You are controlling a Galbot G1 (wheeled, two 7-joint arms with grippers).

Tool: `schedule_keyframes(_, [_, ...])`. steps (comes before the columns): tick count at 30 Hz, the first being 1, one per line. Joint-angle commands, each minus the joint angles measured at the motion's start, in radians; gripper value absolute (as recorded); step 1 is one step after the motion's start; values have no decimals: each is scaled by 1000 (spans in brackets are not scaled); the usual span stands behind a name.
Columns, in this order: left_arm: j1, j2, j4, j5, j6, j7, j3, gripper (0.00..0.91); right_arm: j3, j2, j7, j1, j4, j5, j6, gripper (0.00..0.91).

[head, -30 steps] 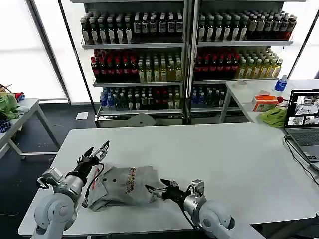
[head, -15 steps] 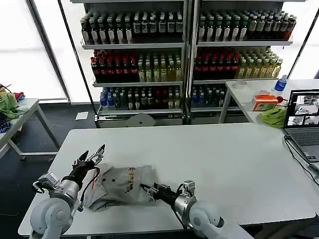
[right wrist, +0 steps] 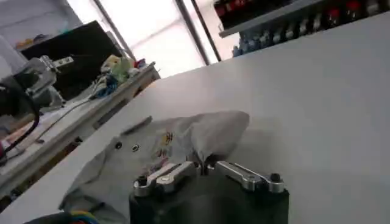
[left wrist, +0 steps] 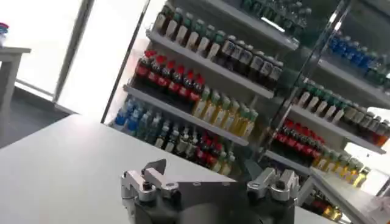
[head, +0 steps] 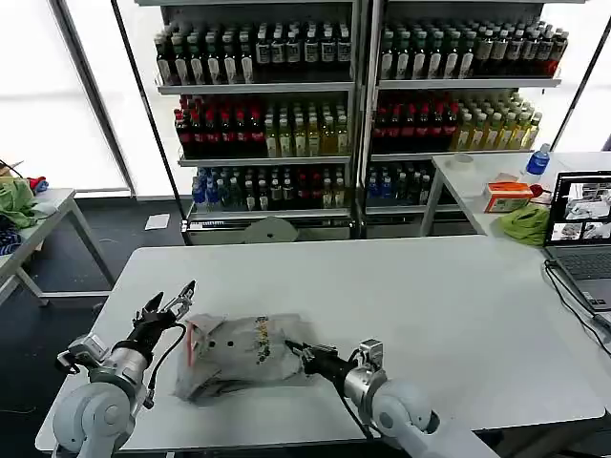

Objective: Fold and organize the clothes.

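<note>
right end effector (head: 298, 352) pinching shirt (head: 239, 355) edge | left end effector (head: 168, 307) open above table (head: 430, 305)

A white table (head: 430, 305) carries 1 item: a crumpled light grey shirt (head: 243, 355) with a small colourful print and an orange-lined collar, lying near the table's front edge toward its left end. The right gripper (head: 298, 353) touches the shirt's right edge, its fingers pinched together on a fold of the fabric. The left gripper (head: 164, 307) hangs just beside the shirt's left edge, fingers spread, apart from the cloth.
</note>
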Motion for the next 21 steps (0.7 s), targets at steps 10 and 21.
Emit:
schedule_keyframes(10, [10, 5, -22, 1, 3, 0, 11, 907, 389, -232, -79, -246, 98, -319, -121, 907])
schedule_keyframes(21, [18, 19, -37, -12, 5, -4, 3, 907, 550, -250, -41, -301, 146, -346, -93, 907])
